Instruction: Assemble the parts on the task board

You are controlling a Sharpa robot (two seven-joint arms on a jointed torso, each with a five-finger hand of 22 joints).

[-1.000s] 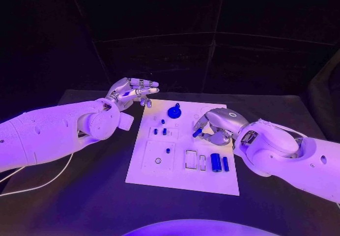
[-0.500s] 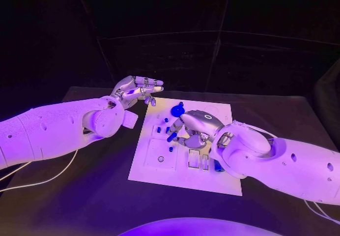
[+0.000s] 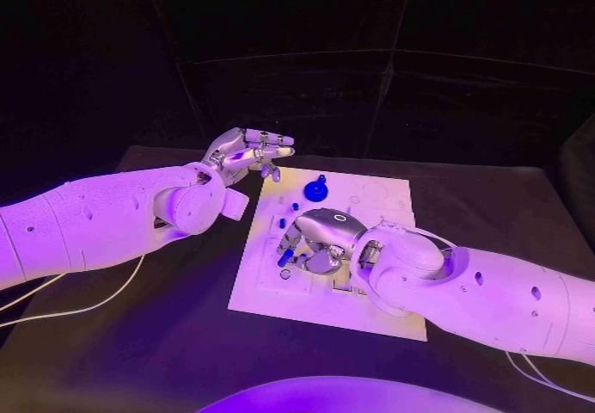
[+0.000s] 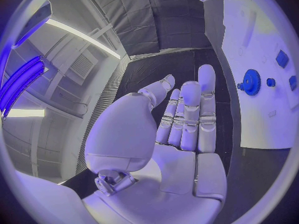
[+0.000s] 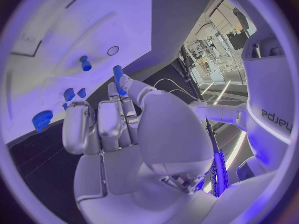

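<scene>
The white task board (image 3: 384, 198) lies in the middle of the table. My right hand (image 3: 320, 237) hovers over its left half and pinches a blue peg (image 3: 285, 256) (image 5: 117, 73) between thumb and fingers, tip pointing down. A round hole (image 3: 285, 274) (image 5: 112, 50) sits just below the peg's tip. A blue gear (image 3: 316, 191) (image 4: 251, 81) stands near the board's far edge, with small blue pieces (image 3: 281, 222) beside it. Another blue peg (image 5: 84, 62) stands in the board. My left hand (image 3: 248, 151) (image 4: 181, 119) floats above the board's far-left corner, fingers apart, holding nothing.
My right forearm (image 3: 483, 292) covers the board's near-right part. A white cable (image 3: 75, 311) runs over the black table (image 3: 149, 353) on the left, under my left arm.
My right hand has carried the blue peg leftward across the board, from its right-middle to over the round hole on the left. The left hand has stayed roughly where it was.
</scene>
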